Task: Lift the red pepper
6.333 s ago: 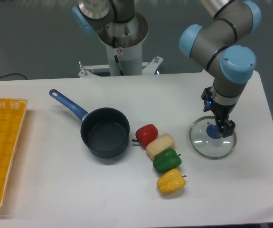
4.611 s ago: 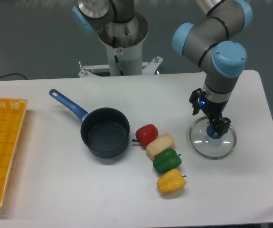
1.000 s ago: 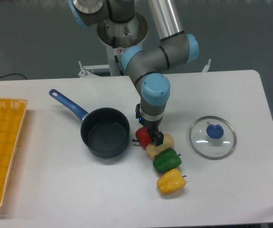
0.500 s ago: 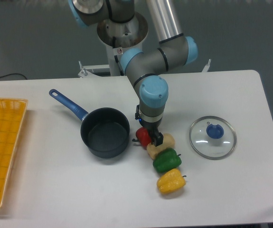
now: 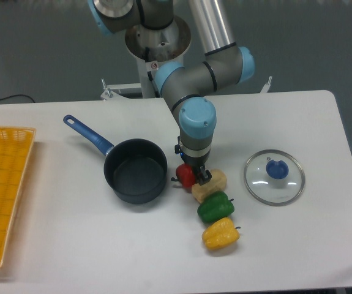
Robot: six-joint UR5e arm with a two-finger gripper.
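The white table (image 5: pixel 71 245) carries everything and fills most of the view. The robot arm (image 5: pixel 191 73), grey with light blue joints, reaches from its base at the back edge down toward the middle of the table. At the left edge lies a yellow basket (image 5: pixel 1 196) with a grid floor, cut off by the frame. A dark pot (image 5: pixel 136 170) with a blue handle sits left of centre, empty, its handle pointing to the back left. To the right, well apart from the rest, a glass lid (image 5: pixel 274 177) with a blue knob lies flat.

Between pot and lid runs a diagonal row of four small foods, each touching the next: the red pepper (image 5: pixel 184 176) nearest the pot, then a pale beige piece (image 5: pixel 211 184), a green pepper (image 5: pixel 215 207), and a yellow pepper (image 5: pixel 220 233) nearest the front edge.

The hand (image 5: pixel 194 173) points straight down over the red pepper, its dark fingers (image 5: pixel 204 176) at the pepper's right side, against the beige piece. Whether the fingers are clamped on the pepper cannot be told from this angle. The pepper looks to rest on the table.
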